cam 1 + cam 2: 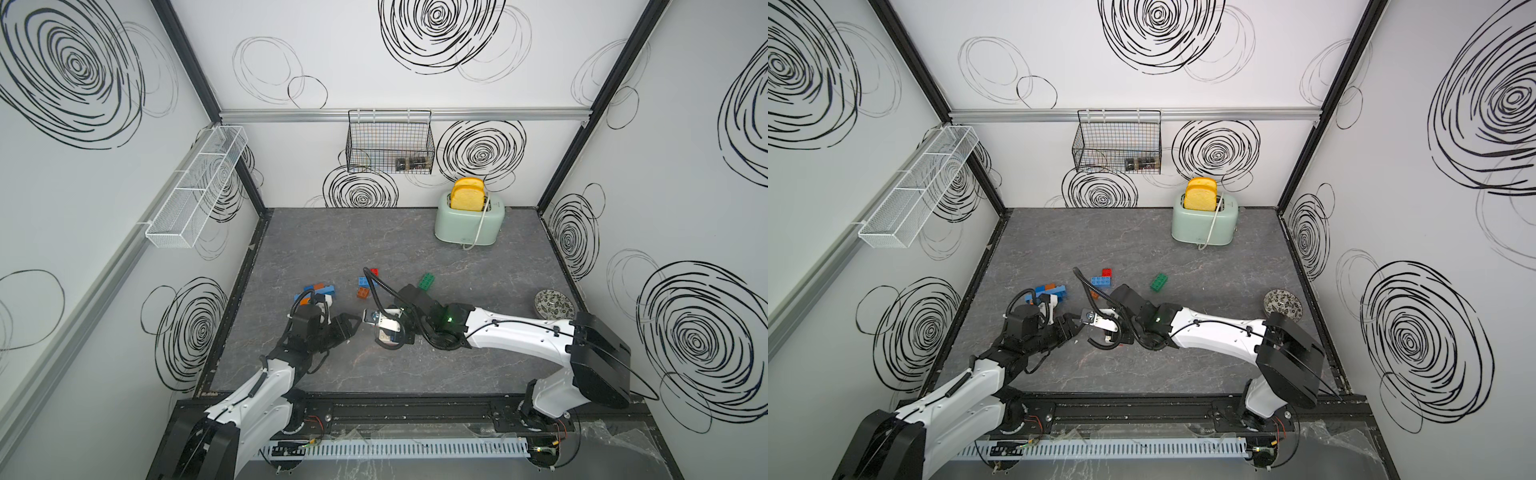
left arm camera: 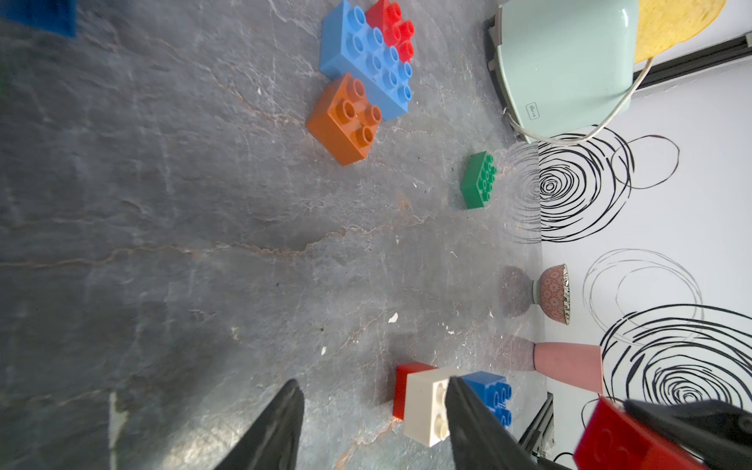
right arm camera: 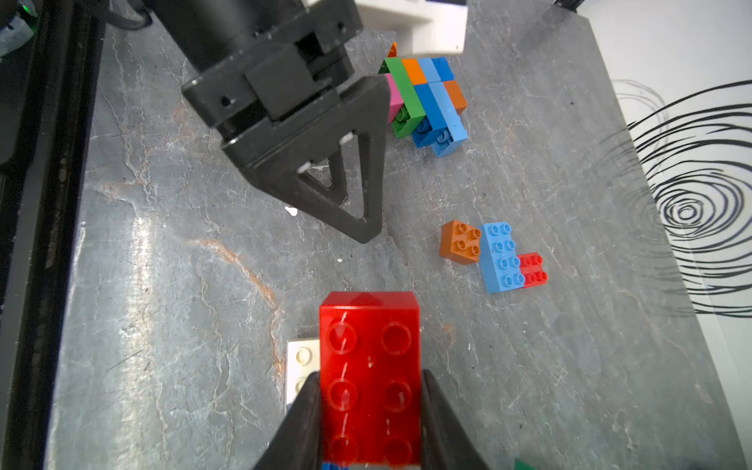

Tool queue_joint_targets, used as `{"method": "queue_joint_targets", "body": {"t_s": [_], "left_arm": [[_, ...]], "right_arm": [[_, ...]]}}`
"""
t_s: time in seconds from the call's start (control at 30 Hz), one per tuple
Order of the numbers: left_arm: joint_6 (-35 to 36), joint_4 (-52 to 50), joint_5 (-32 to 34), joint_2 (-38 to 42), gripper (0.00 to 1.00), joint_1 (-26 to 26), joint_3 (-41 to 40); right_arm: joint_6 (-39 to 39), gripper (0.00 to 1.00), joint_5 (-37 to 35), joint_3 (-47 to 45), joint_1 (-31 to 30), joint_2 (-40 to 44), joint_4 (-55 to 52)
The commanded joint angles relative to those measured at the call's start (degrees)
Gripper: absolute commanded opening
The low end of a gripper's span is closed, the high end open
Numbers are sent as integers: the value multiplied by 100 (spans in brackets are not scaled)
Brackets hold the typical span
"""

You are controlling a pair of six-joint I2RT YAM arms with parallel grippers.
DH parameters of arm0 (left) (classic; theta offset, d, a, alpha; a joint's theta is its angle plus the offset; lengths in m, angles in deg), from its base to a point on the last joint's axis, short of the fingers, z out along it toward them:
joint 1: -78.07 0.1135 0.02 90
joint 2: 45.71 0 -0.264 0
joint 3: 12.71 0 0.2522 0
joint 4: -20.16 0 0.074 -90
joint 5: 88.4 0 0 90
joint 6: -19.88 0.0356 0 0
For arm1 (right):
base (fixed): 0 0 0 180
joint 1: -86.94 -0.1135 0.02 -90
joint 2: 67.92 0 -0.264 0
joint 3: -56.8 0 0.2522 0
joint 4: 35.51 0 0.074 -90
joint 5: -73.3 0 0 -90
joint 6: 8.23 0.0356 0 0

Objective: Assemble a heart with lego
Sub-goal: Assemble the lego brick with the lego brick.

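Entry: you are running in a robotics test cell, not a lived-in room.

Evidence:
- White panel walls point(image 1: 104, 257) printed with black scribble swirls box in a grey stone-look desk point(image 1: 332, 241) on three sides.
- An aluminium rail point(image 1: 498, 113) crosses the back wall between black corner posts.
- Two white-and-black arms point(image 1: 519, 332) stand on a black base rail point(image 1: 415, 411) at the open edge, with a slotted cable duct point(image 1: 395, 451) and bare wiring in front.
- Staged kitchen props are a mint toaster point(image 1: 457, 226) holding toast point(image 1: 467, 193), a black wire basket point(image 1: 388, 145), a white mesh shelf point(image 1: 195, 187) and a patterned bowl point(image 1: 550, 305).
- Loose toy bricks point(image 1: 427, 281) lie on the desk.
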Motion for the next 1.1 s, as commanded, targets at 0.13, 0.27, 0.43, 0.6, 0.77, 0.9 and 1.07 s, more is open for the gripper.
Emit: {"method": "queue_joint_targets", "body": {"t_s": [0.13, 0.27, 0.43, 0.6, 0.77, 0.9, 1.07], "left_arm": [[-71, 289, -12, 8, 60, 34, -41], [-69, 316, -21, 8, 60, 27, -66], [-80, 351, -39, 7, 60, 18, -101], [-89, 373, -39, 26, 61, 9, -127], [-96, 401, -48, 9, 61, 9, -146], [-106, 429, -48, -26, 61, 5, -154], [-115, 469, -48, -45, 61, -8, -172]], "right_arm": [[165, 25, 444, 522, 75, -310, -799], [484, 25, 986, 1018, 238, -700, -1531], [551, 25, 1221, 1169, 305, -882, -1726], [603, 25, 1172, 1292, 376, -1157, -1901], [656, 24, 1196, 1362, 416, -1345, -1931], [678, 24, 1177, 1391, 416, -1446, -1956], [733, 24, 1034, 1469, 416, -1524, -2097]]}}
